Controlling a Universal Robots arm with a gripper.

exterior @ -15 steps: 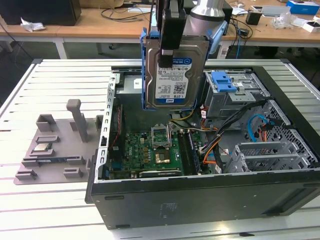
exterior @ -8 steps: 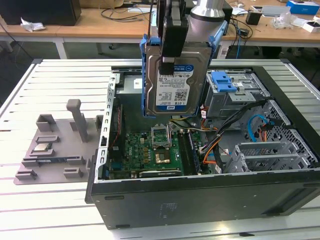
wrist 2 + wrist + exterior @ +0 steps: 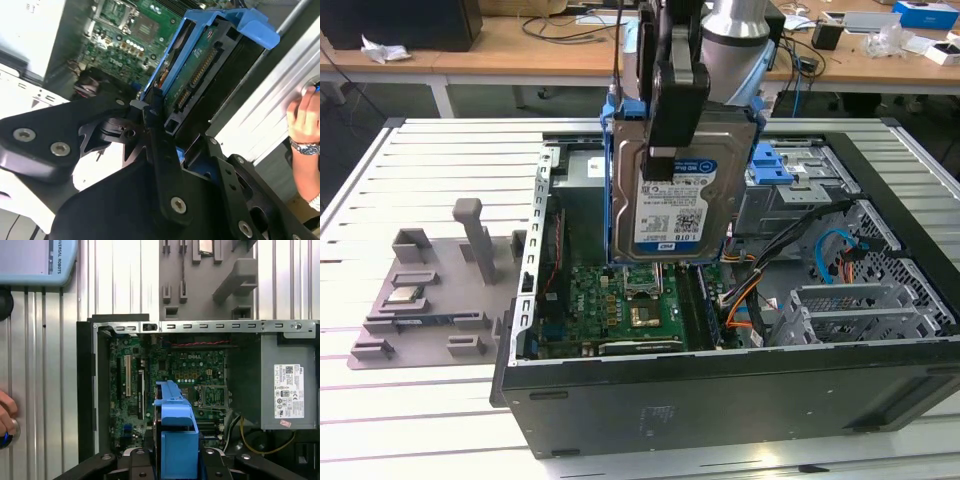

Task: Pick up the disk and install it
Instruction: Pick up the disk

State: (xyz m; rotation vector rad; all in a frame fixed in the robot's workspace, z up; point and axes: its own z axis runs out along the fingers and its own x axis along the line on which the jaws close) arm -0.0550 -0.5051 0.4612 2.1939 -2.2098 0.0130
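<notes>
The hand (image 3: pixel 662 158) grips the disk (image 3: pixel 680 215), held upright on edge. Below the hand lies the open case (image 3: pixel 720 400), its motherboard (image 3: pixel 620 300) directly beneath the disk.

In the exterior view, the black linkage of the jaws covers the top middle of the disk (image 3: pixel 685 215), so you cannot see where they clamp it. The arm (image 3: pixel 735 20) is cut off by the picture's edge. The upright disk hides the strip of motherboard (image 3: pixel 640 305) behind it. On the grey tray (image 3: pixel 430 325), the small chip (image 3: pixel 406 295) is too small for you to make out any detail. In the first wrist view the disk, seen edge-on, runs out of the picture, and a hand (image 3: pixel 5 412) is mostly cut off. In the second wrist view a person's hand (image 3: pixel 301 117) is cropped by the picture's right edge.
</notes>
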